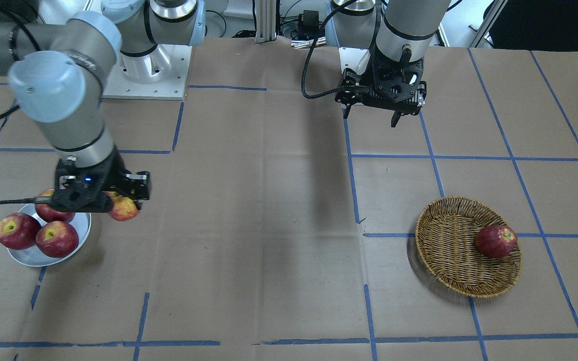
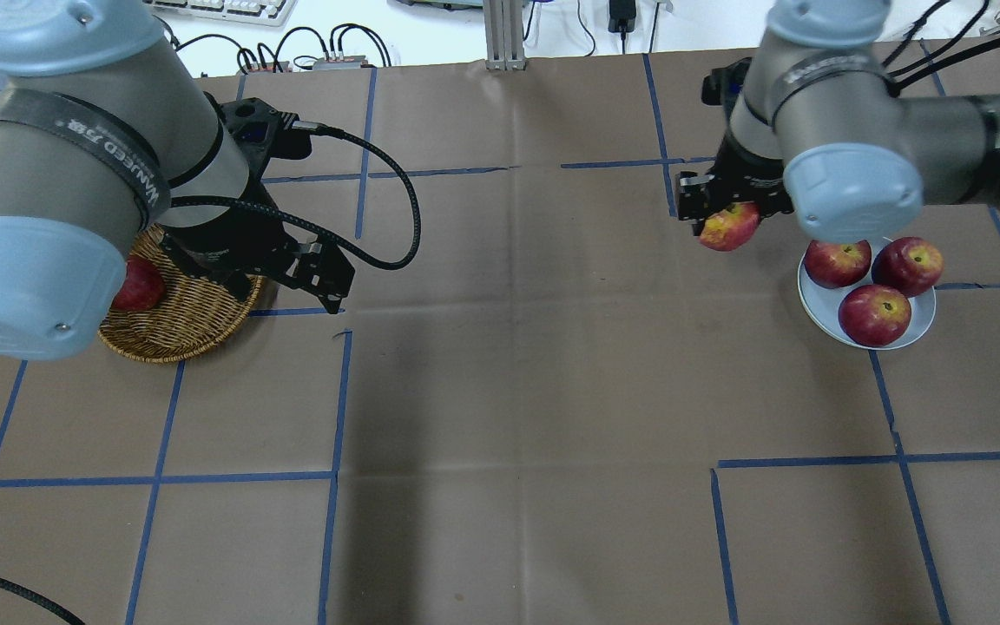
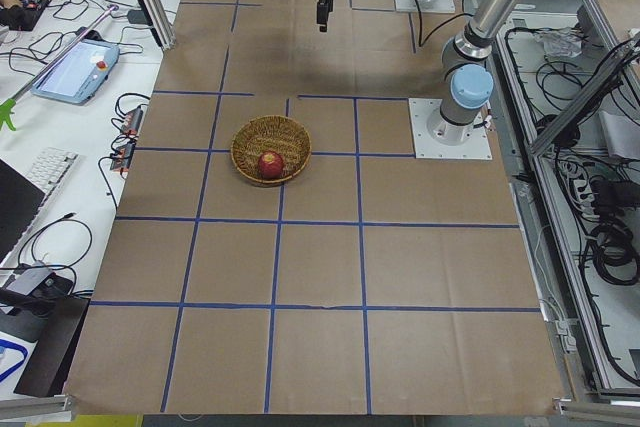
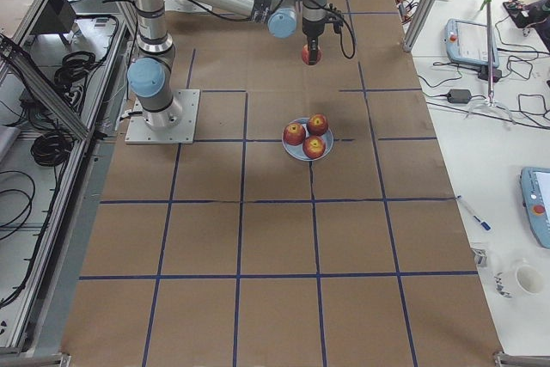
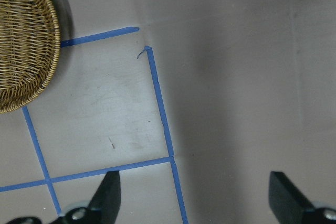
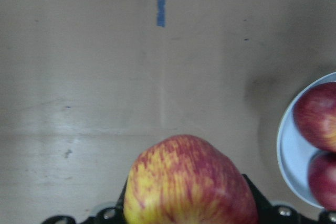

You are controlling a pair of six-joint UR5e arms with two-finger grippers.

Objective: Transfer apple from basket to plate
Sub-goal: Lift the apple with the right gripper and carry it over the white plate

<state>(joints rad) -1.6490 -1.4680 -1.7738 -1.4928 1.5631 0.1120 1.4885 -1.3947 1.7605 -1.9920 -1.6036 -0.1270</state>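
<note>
While the right gripper [image 2: 728, 215] pinches the yellow-streaked red apple [image 2: 729, 233], the left gripper [image 1: 371, 116] gapes empty; round grey plate [image 1: 83, 226] holds three deep-red apples [image 1: 57, 239], tan wicker basket [image 1: 449, 250] one dark red apple [image 1: 495, 241].

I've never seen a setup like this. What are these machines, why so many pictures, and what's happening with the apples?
These are two robot arms at one table, caught at a single moment by six cameras: one across the table, one over the robot's shoulders, one at each table end, one on each wrist. The right pincer is shut on a yellow-streaked apple, held in the air beside the plate, which carries three red apples. The left pincer hangs open and empty near the basket, where one dark red apple lies. Brown paper with blue tape lines covers the table.
</note>
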